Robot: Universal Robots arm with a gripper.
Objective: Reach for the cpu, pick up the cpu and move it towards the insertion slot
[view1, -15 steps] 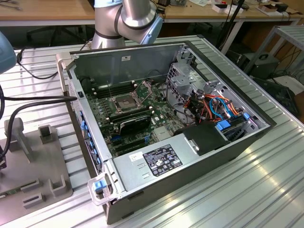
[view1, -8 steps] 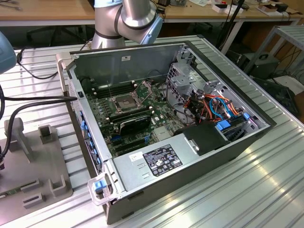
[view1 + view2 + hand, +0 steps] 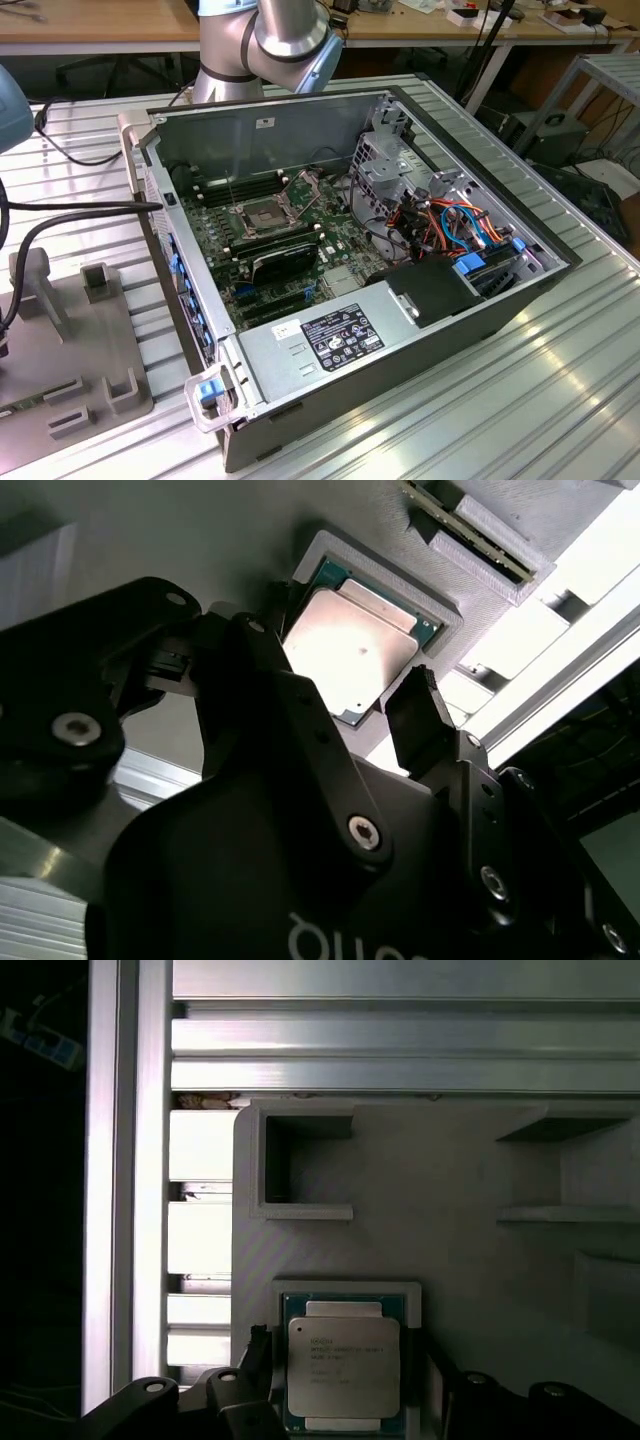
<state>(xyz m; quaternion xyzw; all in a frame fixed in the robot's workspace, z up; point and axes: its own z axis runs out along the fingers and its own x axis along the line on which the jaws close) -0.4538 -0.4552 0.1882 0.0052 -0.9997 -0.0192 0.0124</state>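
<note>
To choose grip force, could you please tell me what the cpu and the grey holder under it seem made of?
The cpu: dull silver-grey metal face with a soft sheen, over a green board rim. The holder: likely matte grey plastic, since it shows no glare.

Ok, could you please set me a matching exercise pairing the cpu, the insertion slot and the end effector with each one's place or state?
1. cpu
2. insertion slot
3. end effector

A. inside the open computer case
B. open, straddling the cpu
C. lying in a recess of the grey holder

Pairs: 1-C, 2-A, 3-B.
</note>
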